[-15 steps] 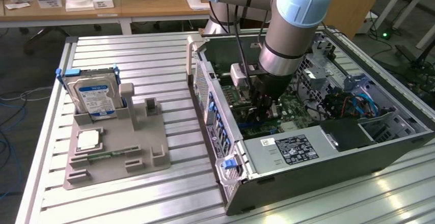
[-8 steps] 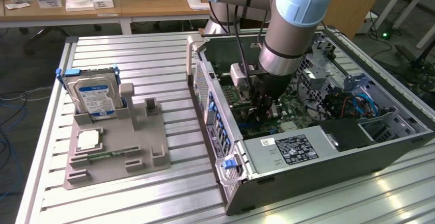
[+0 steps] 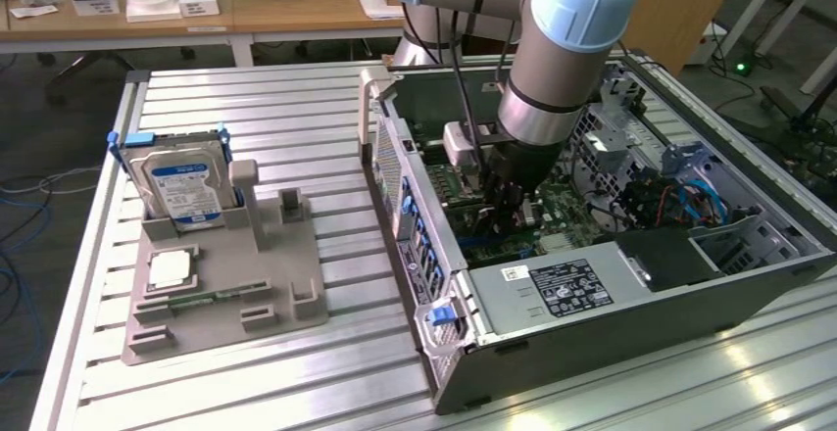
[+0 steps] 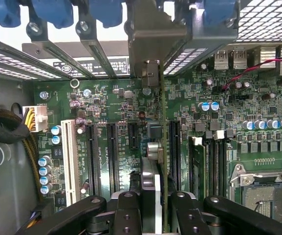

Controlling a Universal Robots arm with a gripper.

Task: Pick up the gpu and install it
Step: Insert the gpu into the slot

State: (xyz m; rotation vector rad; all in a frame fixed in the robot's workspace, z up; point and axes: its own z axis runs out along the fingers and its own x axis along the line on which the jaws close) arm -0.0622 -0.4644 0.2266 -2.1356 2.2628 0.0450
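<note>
My gripper [image 3: 505,204] reaches down inside the open computer case [image 3: 432,255], over the green motherboard [image 4: 106,107]. The wrist view looks along the gpu [image 4: 161,147], a thin dark card seen edge-on, and my gripper [image 4: 153,208] is shut on it, with a black finger [image 4: 126,210] on either side. The card's silver bracket [image 4: 155,34] stands against the case's rear slot openings. The card's lower edge sits in line with the gap between two long black expansion slots [image 4: 112,156]. In the exterior view the card is mostly hidden behind the gripper.
A silver hard drive [image 3: 183,181] with a blue-white label stands in a grey fixture [image 3: 249,294] on the slatted table, with a small square chip [image 3: 171,269] beside it. Inside the case are the power supply [image 3: 563,289], the RAM sticks [image 4: 206,156], the CPU socket [image 4: 265,188] and a cable bundle [image 4: 6,127].
</note>
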